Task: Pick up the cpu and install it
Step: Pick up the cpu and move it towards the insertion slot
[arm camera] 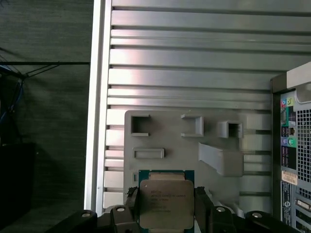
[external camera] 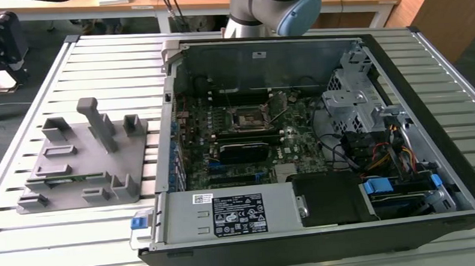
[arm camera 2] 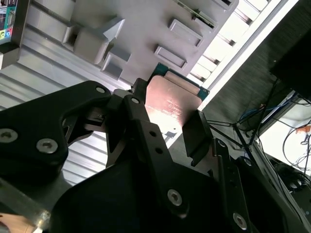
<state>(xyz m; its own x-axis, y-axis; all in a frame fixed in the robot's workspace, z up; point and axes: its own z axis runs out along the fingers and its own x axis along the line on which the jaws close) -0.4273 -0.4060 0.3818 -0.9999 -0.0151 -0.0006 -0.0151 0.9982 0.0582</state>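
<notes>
The exterior view stands high and off the arm (external camera: 272, 8), looking steeply down on the slatted worktop (external camera: 97, 55). The open computer case (external camera: 307, 253) sits centrally, with the grey fixture (external camera: 78, 155) at nine o'clock of it. The first wrist view looks straight down past the hand (arm camera: 167, 205) from fairly near. The second wrist view sits very close behind the hand (arm camera 2: 170, 116), facing obliquely along its fingers. Both wrist views share the gripped cpu (arm camera: 165, 196) (arm camera 2: 172, 104) and the fixture, which the exterior view also covers.

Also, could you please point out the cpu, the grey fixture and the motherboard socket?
cpu (arm camera: 164, 198): first wrist view, centre of its metal top.
grey fixture (external camera: 90, 163): exterior view, bare part of its base plate.
motherboard socket (external camera: 249, 118): exterior view, middle of the black square frame.
</notes>
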